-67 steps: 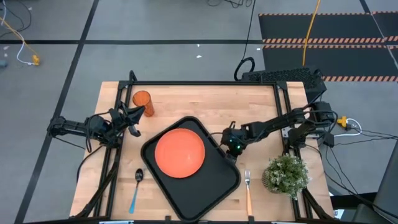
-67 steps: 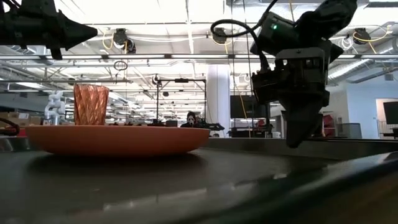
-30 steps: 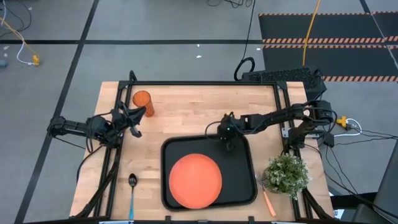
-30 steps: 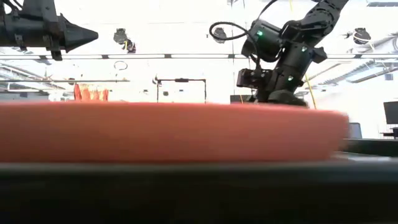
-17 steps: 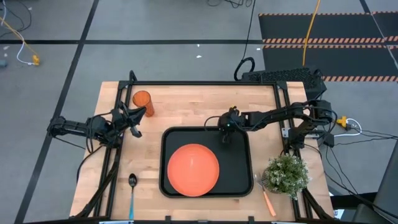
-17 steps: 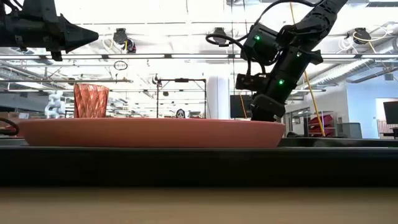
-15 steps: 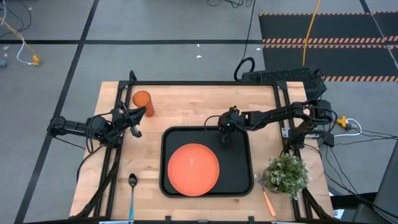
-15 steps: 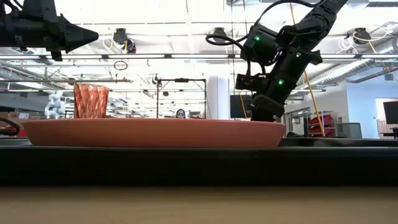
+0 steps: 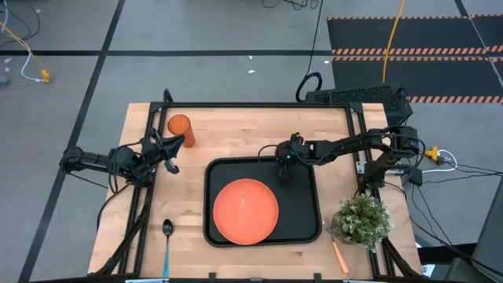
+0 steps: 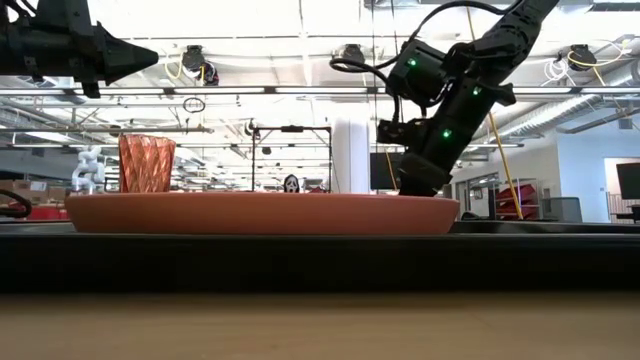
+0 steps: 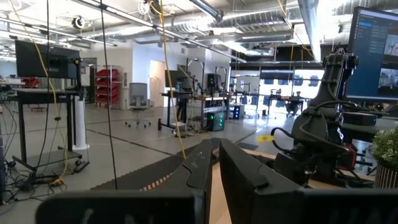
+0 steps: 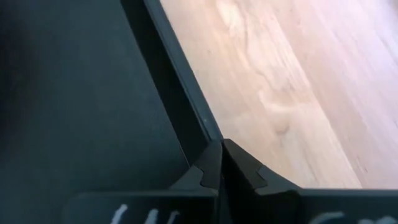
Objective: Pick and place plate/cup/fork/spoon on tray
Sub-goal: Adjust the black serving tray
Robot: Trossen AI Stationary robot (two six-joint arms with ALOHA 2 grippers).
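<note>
The right gripper (image 9: pixel 284 167) sits at the far rim of the tray (image 9: pixel 218 174), its fingers pressed together on that rim, as the right wrist view shows the raised edge pinched between them. The plate (image 9: pixel 246 211) lies inside the tray, on the near side of those jaws and apart from them. If the jaws lift or jerk while pinching, the tray could tip or skid and the plate slide off, I judge. The tray's long axis runs across the table, square with its edges. The left gripper (image 9: pixel 170 148) waits with fingers closed and empty just beside the cup (image 9: pixel 179 126); spoon (image 9: pixel 167 240) and fork (image 9: pixel 337 249) lie outside the tray.
</note>
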